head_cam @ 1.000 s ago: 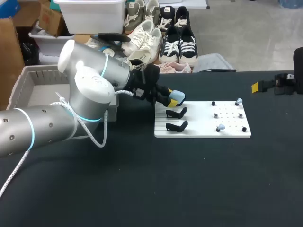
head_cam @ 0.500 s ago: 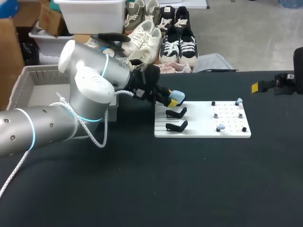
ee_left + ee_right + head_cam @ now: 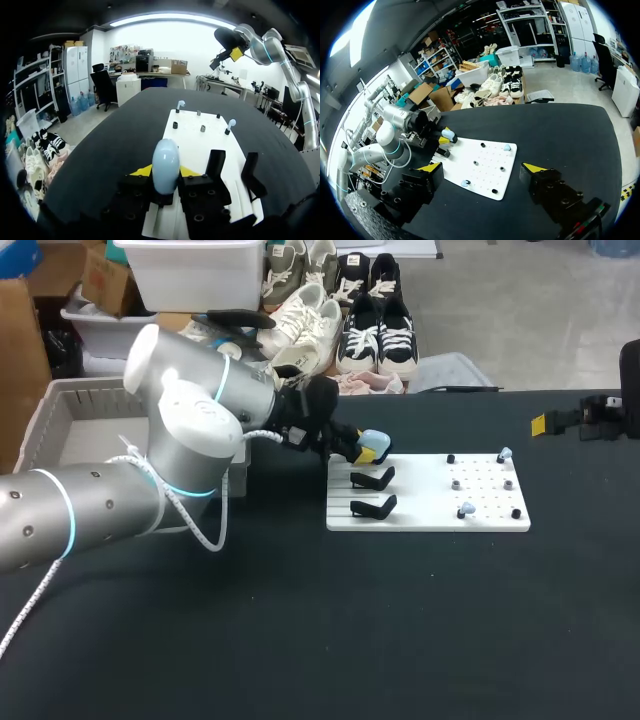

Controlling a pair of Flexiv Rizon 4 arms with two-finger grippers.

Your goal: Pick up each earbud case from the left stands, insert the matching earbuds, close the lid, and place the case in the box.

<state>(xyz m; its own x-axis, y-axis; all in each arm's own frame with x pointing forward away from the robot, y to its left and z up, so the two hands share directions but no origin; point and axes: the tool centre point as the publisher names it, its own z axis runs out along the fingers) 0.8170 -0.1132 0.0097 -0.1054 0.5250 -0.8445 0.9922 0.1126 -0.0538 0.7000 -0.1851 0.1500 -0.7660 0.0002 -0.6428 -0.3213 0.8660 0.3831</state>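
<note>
- Light-blue earbud case (image 3: 372, 442) at the rear left of the white board (image 3: 420, 518), pinched between the left gripper (image 3: 366, 454) tips.
- Two black stands (image 3: 372, 479) beside it carry no case.
- Blue earbuds (image 3: 463, 510) sit on pegs, not inserted.
- Grey box (image 3: 50, 410): no case visible.
- Right gripper (image 3: 484, 169) spread wide, empty, well apart.
- Likely pickup stage; insertion, closing and boxing remain.

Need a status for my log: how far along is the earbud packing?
Done: nothing visibly; no case shows in the grey slotted box. In hand: the left hand is shut on the pale blue oval earbud case. Left: both pale blue earbuds sit on pegs of the white board; inserting, closing and boxing remain.
</note>
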